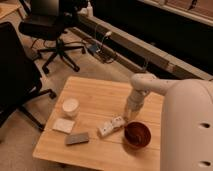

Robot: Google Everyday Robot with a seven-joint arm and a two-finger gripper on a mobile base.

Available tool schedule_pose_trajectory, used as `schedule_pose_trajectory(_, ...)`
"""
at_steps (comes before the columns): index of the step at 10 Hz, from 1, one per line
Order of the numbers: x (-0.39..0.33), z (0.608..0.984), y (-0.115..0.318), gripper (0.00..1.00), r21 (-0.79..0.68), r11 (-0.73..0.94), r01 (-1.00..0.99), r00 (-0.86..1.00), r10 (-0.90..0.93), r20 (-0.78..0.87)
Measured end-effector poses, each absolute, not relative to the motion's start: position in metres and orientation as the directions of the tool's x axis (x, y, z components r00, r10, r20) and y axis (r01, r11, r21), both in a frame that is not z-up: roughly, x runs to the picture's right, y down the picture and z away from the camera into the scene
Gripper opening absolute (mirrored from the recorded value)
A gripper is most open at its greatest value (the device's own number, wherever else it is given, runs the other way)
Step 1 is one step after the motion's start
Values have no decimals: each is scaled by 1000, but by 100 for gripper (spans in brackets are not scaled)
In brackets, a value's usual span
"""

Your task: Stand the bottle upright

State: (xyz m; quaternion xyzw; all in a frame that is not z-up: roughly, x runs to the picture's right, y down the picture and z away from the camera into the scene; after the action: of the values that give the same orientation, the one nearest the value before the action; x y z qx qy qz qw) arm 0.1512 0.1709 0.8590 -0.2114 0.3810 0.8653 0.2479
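**Clerk:** Item one, the bottle (111, 126). Location?

**Keeper:** Lying on its side on the table (100, 95), long axis slanting across the view. Its right-hand end points toward the gripper (128, 117). The gripper stands just beside that end, slightly above and to the right in the view. Whether the two touch cannot be told.

**Clerk:** Gripper, condition?

**Keeper:** Pointed downward, close over the tabletop. Whether it is spread or closed cannot be told.

**Clerk:** Arm, pose?

**Keeper:** The arm (150, 84) enters from the right and bends at a rounded joint. Its last segment drops almost straight down. Casing is smooth and white. The broad white body shell (187, 125) fills the lower right.

**Clerk:** Materials and shapes?

**Keeper:** Bottle: white, elongated, dark label markings. Table: pale wood, rectangular. Red bowl (137, 135): round, dark red, just right of the bottle and below the gripper in the view. White cup (70, 106): round, well apart to the left. Flat white pad (63, 125) and flat grey block (77, 138): both lie left of the bottle, the block nearer the front edge.
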Motion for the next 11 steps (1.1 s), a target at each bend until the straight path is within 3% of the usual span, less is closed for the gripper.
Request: schedule_pose_trajectory(11, 136, 841, 152, 26, 511, -588, -627, -766, 346, -542)
